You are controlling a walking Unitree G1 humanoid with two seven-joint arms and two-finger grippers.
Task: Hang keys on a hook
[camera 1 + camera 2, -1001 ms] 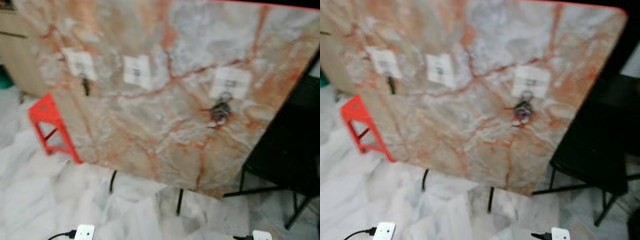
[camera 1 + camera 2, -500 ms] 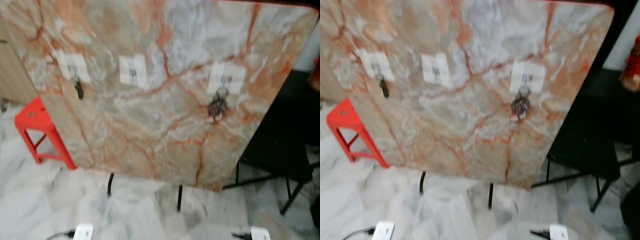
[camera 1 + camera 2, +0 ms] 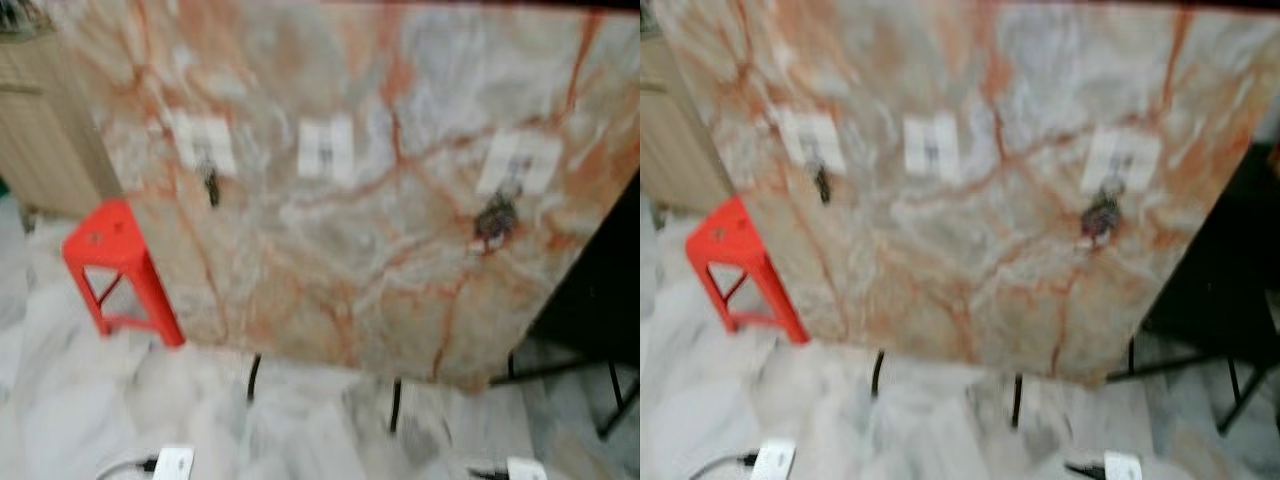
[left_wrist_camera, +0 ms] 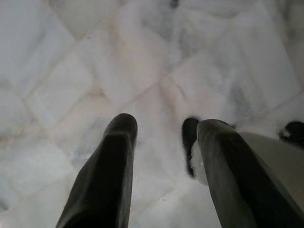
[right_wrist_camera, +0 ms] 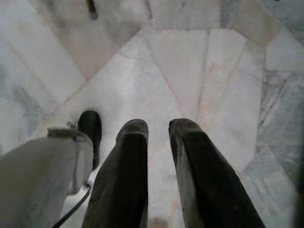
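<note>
Three blurred hooks (image 3: 325,150), keys (image 3: 495,221) indistinct

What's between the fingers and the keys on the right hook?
Nothing visible blocks the way. The keys already hang from the right hook on the marble board. Both grippers, left and right, hang low, pointing at bare floor.

1. tabletop (image 3: 330,260): polished stone look, grey marble with orange veins.
2. floor (image 5: 156,85): smooth pale marble tiles, faint sheen.
3. stool (image 3: 115,265): red plastic, matt.
4. keys (image 3: 495,222): dark metal, blurred.
5. gripper fingers (image 4: 107,171): matt black.
</note>
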